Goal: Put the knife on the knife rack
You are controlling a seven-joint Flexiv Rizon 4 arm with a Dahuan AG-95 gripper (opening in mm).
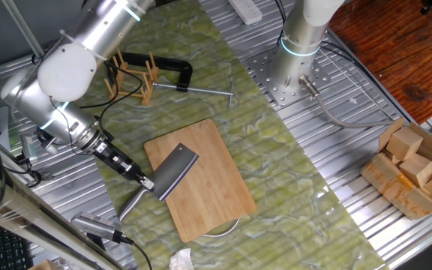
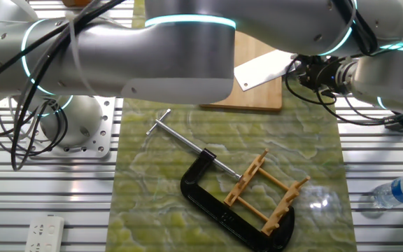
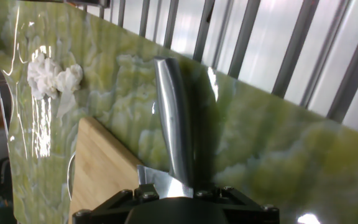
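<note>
The knife (image 1: pixel 173 172) is a cleaver with a broad dark blade lying over the bamboo cutting board (image 1: pixel 208 187); its silver handle (image 1: pixel 131 204) sticks out past the board's left edge. My gripper (image 1: pixel 148 182) is shut on the knife where blade meets handle. In the hand view the handle (image 3: pixel 173 118) runs away from my gripper (image 3: pixel 179 194), with the board (image 3: pixel 98 171) at lower left. In the other fixed view the blade (image 2: pixel 261 70) shows beside my gripper (image 2: pixel 301 70). The light-wood knife rack (image 1: pixel 132 75) stands far left; it also shows in the other fixed view (image 2: pixel 268 192).
A black C-clamp (image 1: pixel 167 67) with a metal rod lies around the rack, also in the other fixed view (image 2: pixel 205 199). A crumpled tissue (image 3: pixel 51 76) lies near the board. A box of wooden blocks (image 1: pixel 415 165) sits right. A water bottle (image 2: pixel 401 190) lies at the edge.
</note>
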